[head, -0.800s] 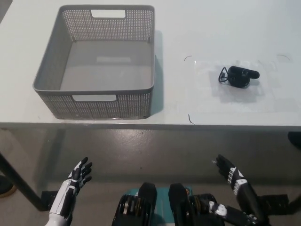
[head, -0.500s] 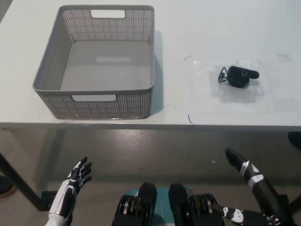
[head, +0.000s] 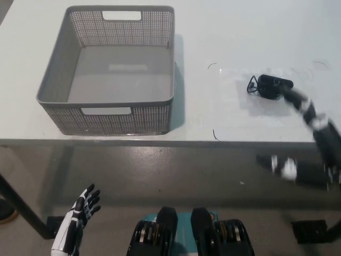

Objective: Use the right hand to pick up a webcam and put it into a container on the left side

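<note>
Now the right hand (head: 311, 114) has swung up from below the counter (head: 224, 32) edge and reaches over it from the right, blurred by motion; a second ago it hung low by the robot's body. One of its fingers (head: 293, 96) stretches toward the webcam (head: 272, 86) but is still high above it, while another trails low, so the fingers are spread and pinch nothing. The webcam lies where it was, on the counter's right part, well apart from the basket (head: 53, 101) on the left, which holds nothing. The left hand (head: 80, 210) rests low at the lower left, fingers spread. Judging by this, the reach is still under way and moving the open hand over and down to the webcam comes next.
</note>
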You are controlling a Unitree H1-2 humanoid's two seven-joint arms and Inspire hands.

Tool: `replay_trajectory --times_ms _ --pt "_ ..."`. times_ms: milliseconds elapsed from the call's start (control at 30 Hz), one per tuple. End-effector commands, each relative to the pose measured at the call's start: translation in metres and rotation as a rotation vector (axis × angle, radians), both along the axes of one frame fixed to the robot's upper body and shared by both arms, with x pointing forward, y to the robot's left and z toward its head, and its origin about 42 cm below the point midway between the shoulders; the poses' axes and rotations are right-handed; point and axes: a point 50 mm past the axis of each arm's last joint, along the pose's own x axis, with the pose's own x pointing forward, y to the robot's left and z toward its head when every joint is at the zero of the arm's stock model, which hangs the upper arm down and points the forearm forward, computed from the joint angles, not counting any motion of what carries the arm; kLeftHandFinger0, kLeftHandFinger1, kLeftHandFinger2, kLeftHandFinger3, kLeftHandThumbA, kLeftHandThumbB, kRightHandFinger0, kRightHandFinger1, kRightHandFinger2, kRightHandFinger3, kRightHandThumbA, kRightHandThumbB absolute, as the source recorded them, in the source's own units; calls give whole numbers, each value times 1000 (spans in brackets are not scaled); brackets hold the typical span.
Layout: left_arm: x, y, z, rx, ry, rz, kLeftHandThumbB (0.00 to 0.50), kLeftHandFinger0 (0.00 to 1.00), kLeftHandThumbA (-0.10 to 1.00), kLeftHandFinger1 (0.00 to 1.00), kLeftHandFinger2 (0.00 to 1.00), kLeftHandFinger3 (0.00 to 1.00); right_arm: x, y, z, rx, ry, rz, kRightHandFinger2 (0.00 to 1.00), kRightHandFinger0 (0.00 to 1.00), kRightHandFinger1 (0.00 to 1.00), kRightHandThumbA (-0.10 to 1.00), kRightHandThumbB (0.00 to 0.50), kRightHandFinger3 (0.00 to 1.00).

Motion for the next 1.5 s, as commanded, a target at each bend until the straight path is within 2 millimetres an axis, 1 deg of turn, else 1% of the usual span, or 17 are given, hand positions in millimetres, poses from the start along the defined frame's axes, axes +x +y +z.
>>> replay_trajectory --times_ms 0,33,67,100,167,200,267,400,467,567,600,733,900,967,1033,1200,1467 --pt "-1 3 6 -12 -63 -25 87 1000 1000 1000 1000 1000 58 -15 50 -218 -45 -185 1000 1000 1000 888 306 1000" --pt "-1 3 5 -27 -60 -39 102 1000 1000 1000 1000 1000 70 -16 57 -225 -45 -192 1000 1000 1000 856 290 1000" --pt "0 2 5 -31 -59 -46 110 1000 1000 1000 1000 1000 81 -16 63 -239 -46 -205 1000 1000 1000 867 310 1000" --pt "-1 -1 6 -23 -62 -57 94 1000 1000 1000 1000 1000 101 -16 74 -267 -41 -232 1000 1000 1000 892 337 1000" --pt "-7 -3 6 -27 -59 -61 98 1000 1000 1000 1000 1000 117 -15 81 -278 -30 -242 1000 1000 1000 898 345 1000" --pt "-9 -6 6 -24 -60 -72 110 1000 1000 1000 1000 1000 130 -14 90 -287 -22 -256 1000 1000 1000 883 343 1000" --pt "-8 -8 9 -31 -61 -85 163 1000 1000 1000 1000 1000 156 -13 107 -286 21 -285 1000 1000 1000 887 384 1000" --pt "-12 -11 11 -47 -57 -95 176 1000 1000 1000 1000 1000 189 -11 133 -339 16 -327 1000 1000 1000 846 350 1000" --pt "-13 -12 12 -53 -53 -102 181 1000 1000 1000 1000 1000 198 -9 139 -362 31 -340 1000 1000 1000 835 353 1000" --pt "-16 -17 11 -59 -56 -118 176 1000 1000 1000 1000 1000 222 3 150 -431 76 -371 1000 1000 1000 829 354 1000" --pt "-17 -17 11 -60 -54 -118 176 1000 1000 1000 1000 1000 223 4 150 -434 79 -370 1000 1000 1000 828 354 1000" --pt "-19 -18 8 -47 -56 -127 154 1000 1000 1000 1000 1000 252 21 146 -547 143 -421 1000 1000 1000 827 370 1000" --pt "-15 -17 9 -55 -49 -120 136 1000 1000 1000 1000 1000 277 32 135 -706 205 -424 1000 1000 1000 873 425 1000" --pt "-15 -15 8 -48 -49 -116 119 1000 1000 1000 1000 1000 281 38 127 -765 252 -411 1000 1000 1000 877 474 1000" --pt "-14 -15 7 -50 -45 -111 88 1000 1000 1000 1000 1000 283 42 119 -807 287 -397 1000 1000 1000 861 499 1000" --pt "-13 -14 7 -53 -43 -109 87 1000 1000 1000 1000 1000 284 47 101 -887 384 -377 1000 1000 1000 871 500 1000" --pt "-13 -12 6 -44 -47 -102 69 1000 1000 1000 1000 1000 285 42 82 -946 505 -353 1000 1000 1000 863 500 1000"
